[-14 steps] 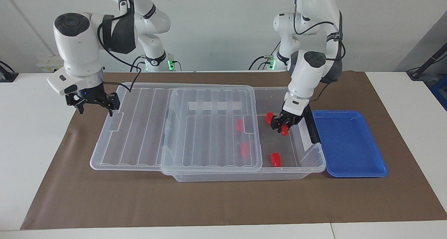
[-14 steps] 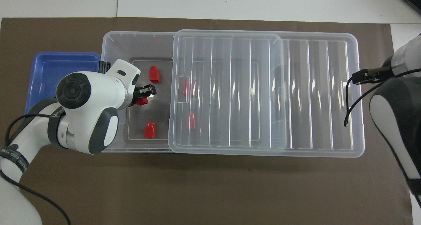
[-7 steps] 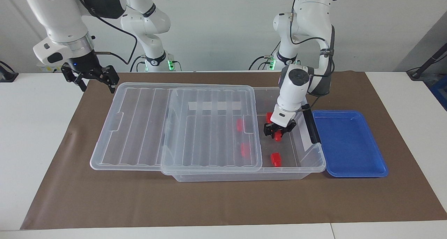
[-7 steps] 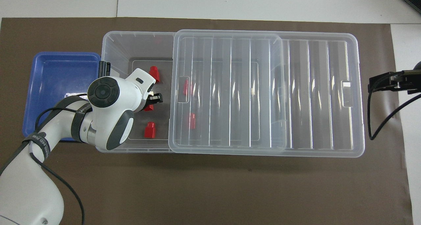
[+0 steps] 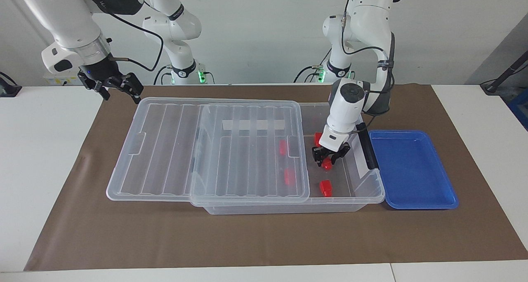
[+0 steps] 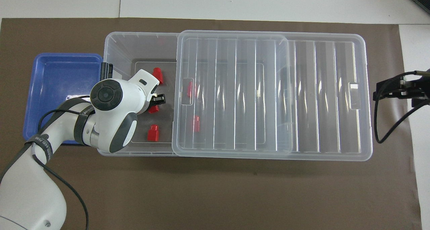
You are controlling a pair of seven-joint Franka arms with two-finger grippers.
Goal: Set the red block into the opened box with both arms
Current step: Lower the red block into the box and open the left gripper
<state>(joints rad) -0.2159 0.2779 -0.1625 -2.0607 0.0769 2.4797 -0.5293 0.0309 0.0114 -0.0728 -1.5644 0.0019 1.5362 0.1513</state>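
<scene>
The box (image 5: 373,193) stands in the middle of the table, its ribbed lid (image 5: 165,150) slid toward the right arm's end, so the end by the blue tray is uncovered. My left gripper (image 5: 328,157) is down inside that uncovered end, open, and a red block (image 5: 327,163) sits just under its fingertips on the box floor. From overhead that block (image 6: 153,109) peeks out beside the left wrist. Two more red blocks (image 5: 326,187) (image 5: 317,138) lie on the bare floor, and two (image 5: 282,147) (image 5: 289,176) show through the lid. My right gripper (image 5: 117,88) hangs open over the mat by the lid's corner.
A shallow blue tray (image 5: 412,170) lies against the box at the left arm's end. A black clip handle (image 5: 367,150) hangs on that end wall, close to the left gripper. The lid overhangs the box toward the right arm's end. Brown mat (image 5: 264,240) covers the table.
The right gripper rose off the lid's end and drew back toward its base. The left gripper came down into the box with the red block, and its fingers have parted.
</scene>
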